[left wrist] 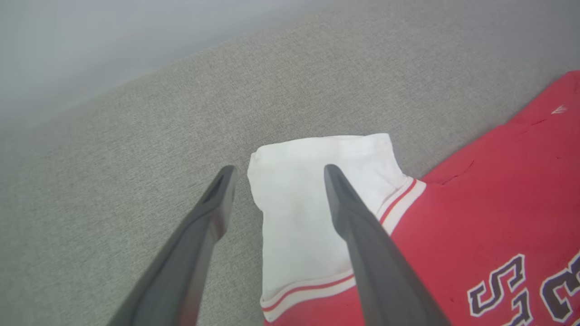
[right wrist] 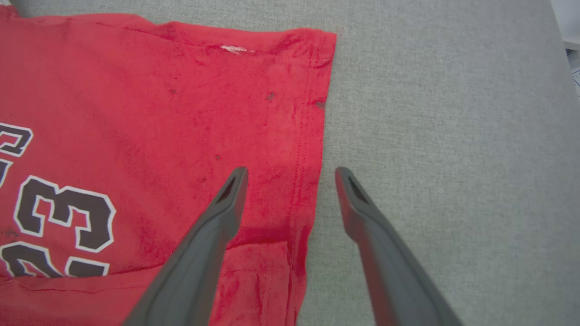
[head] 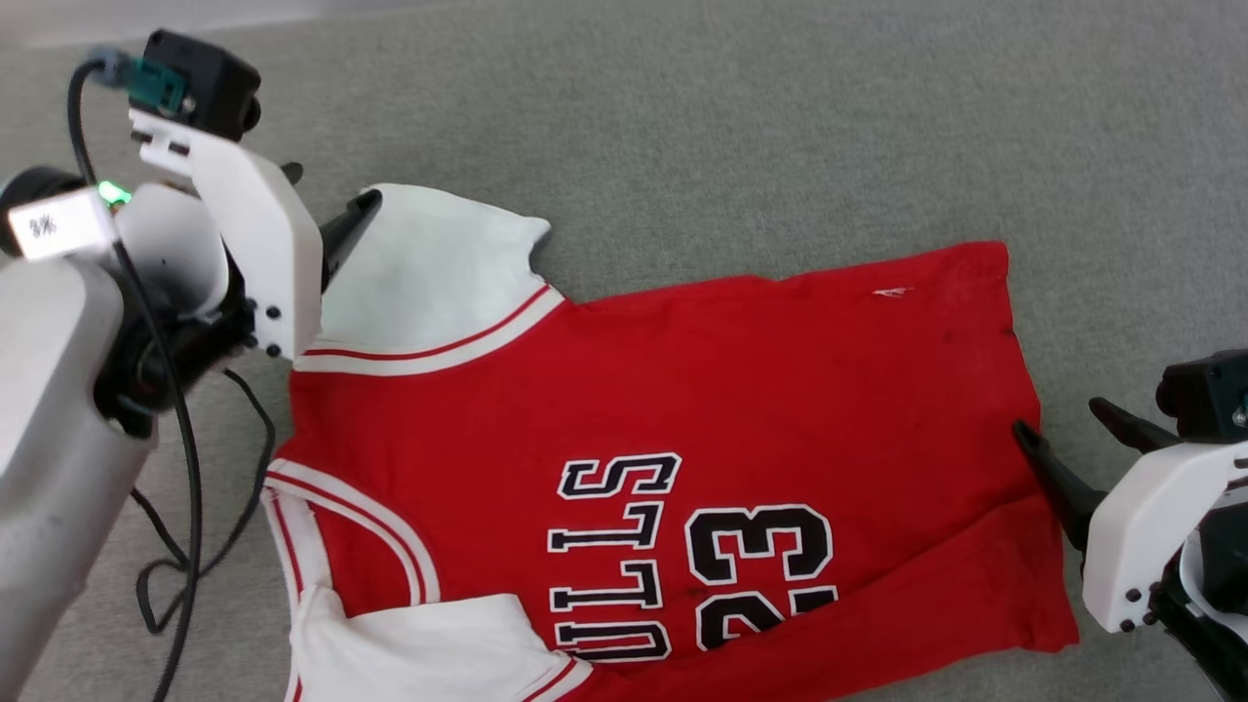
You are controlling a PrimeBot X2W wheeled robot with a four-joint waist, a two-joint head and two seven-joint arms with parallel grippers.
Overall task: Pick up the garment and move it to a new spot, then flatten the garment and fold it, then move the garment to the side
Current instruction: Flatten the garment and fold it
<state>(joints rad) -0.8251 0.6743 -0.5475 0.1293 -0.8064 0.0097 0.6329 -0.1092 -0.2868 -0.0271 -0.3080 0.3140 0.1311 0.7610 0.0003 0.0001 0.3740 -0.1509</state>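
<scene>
The garment (head: pixel 741 390), a red jersey with black lettering and 23, lies spread sideways on the grey surface, collar to the left and hem to the right. Its near side is folded over in a strip (head: pixel 975 585). One white sleeve (head: pixel 429 273) lies at the far left, the other at the bottom left. My left gripper (head: pixel 327 195) is open beside the far sleeve; its fingers straddle the outer edge of the sleeve (left wrist: pixel 308 190). My right gripper (head: pixel 1058 419) is open at the hem (right wrist: pixel 312 149), one finger over red cloth, the other over bare surface. Neither holds anything.
The grey fabric surface (head: pixel 780 117) stretches far beyond the jersey and to its right. A black cable (head: pixel 185 507) hangs from my left arm and loops on the surface near the collar. The surface's edge (right wrist: pixel 568 27) shows at the far right.
</scene>
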